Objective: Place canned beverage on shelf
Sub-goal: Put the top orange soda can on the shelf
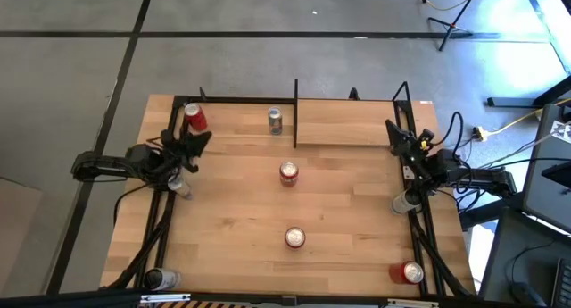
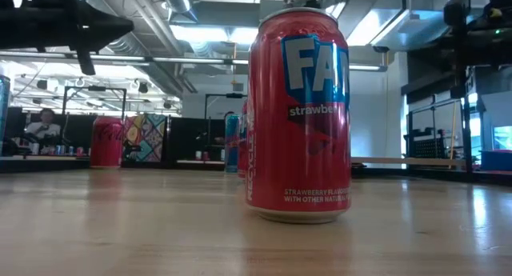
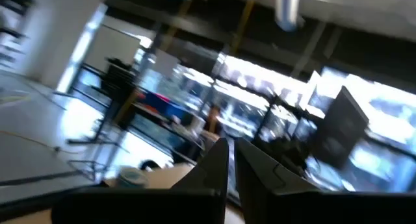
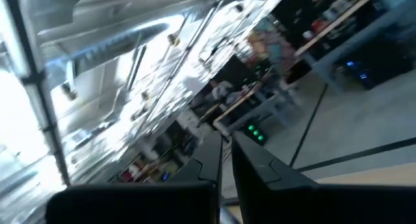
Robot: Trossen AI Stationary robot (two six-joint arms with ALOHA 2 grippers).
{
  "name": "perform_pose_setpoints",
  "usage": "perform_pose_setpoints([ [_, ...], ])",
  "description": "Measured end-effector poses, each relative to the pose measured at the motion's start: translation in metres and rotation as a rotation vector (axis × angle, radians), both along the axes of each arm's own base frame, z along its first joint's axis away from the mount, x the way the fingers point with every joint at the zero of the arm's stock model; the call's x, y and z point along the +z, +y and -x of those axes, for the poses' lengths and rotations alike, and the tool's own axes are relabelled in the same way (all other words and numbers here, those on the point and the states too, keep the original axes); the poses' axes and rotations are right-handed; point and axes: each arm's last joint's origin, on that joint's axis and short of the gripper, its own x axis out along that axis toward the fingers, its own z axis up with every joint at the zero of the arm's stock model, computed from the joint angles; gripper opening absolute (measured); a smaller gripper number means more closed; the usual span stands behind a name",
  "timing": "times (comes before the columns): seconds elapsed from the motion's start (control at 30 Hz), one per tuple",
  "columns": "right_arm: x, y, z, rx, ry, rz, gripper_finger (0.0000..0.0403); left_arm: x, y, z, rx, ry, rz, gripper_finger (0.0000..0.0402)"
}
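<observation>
Several cans stand on the wooden tabletop. A red strawberry can stands at the near middle and fills the low view. Another red-topped can stands at the table's middle, a silver can at the far middle, and a red can at the far left. The shelf, a light-wood board in black rods, stands at the far right with nothing on it. My left gripper is shut and empty near the far-left can. My right gripper is shut and empty by the shelf's right end.
More cans stand near the table's edges: a silver one at the left, one at the right, one at the near left corner and a red one at the near right corner. Black frame rods run along both table sides.
</observation>
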Motion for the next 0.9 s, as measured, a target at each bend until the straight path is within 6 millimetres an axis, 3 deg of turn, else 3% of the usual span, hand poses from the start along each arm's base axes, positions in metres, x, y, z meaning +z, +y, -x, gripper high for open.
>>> perform_pose_setpoints([
  [0.33,0.003,0.003,-0.004,0.170,-0.072,-0.025,0.0026,0.018,0.001,0.005,0.019,-0.087,0.001,0.0020],
  [0.47,0.021,0.005,-0.010,0.232,0.007,0.006,0.0026,0.038,0.000,0.002,0.033,0.006,-0.057,0.0020],
  [0.7,0.049,0.008,-0.043,0.349,0.263,0.059,0.0026,0.061,-0.002,-0.023,-0.003,0.238,-0.090,0.0020],
  [0.9,0.074,0.009,-0.087,0.430,0.395,0.096,0.0026,0.056,-0.005,-0.048,-0.078,0.353,-0.102,0.0020],
])
